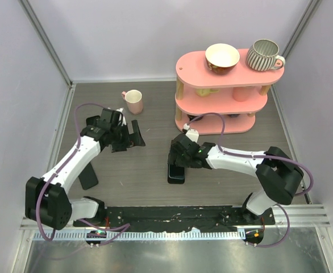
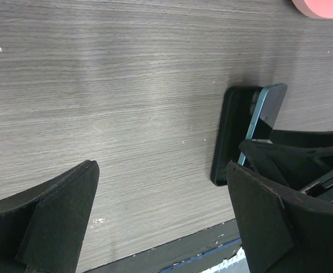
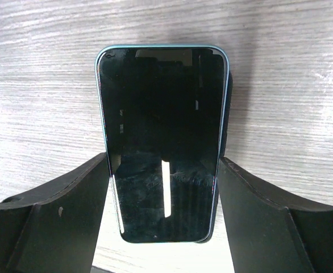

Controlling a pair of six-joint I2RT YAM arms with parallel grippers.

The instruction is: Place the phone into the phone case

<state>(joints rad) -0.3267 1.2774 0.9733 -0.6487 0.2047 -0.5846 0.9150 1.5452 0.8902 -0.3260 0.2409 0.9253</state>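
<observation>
The phone (image 3: 162,142), a glossy black slab with a teal rim, sits between my right gripper's fingers (image 3: 163,165), which press on its long sides. It lies over the matte black phone case (image 3: 228,125), whose edge shows along its right side. In the left wrist view the phone (image 2: 267,111) is tilted, one long side raised above the case (image 2: 232,136). In the top view the right gripper (image 1: 179,159) holds the phone (image 1: 177,173) at table centre. My left gripper (image 1: 131,136) is open and empty, off to the left; its own view (image 2: 161,170) shows bare table between the fingers.
A pink three-tier shelf (image 1: 220,94) stands at the back right with a bowl (image 1: 222,58) and a striped mug (image 1: 264,55) on top. A pink cup (image 1: 134,101) stands behind the left gripper. A flat black object (image 1: 88,177) lies beside the left arm.
</observation>
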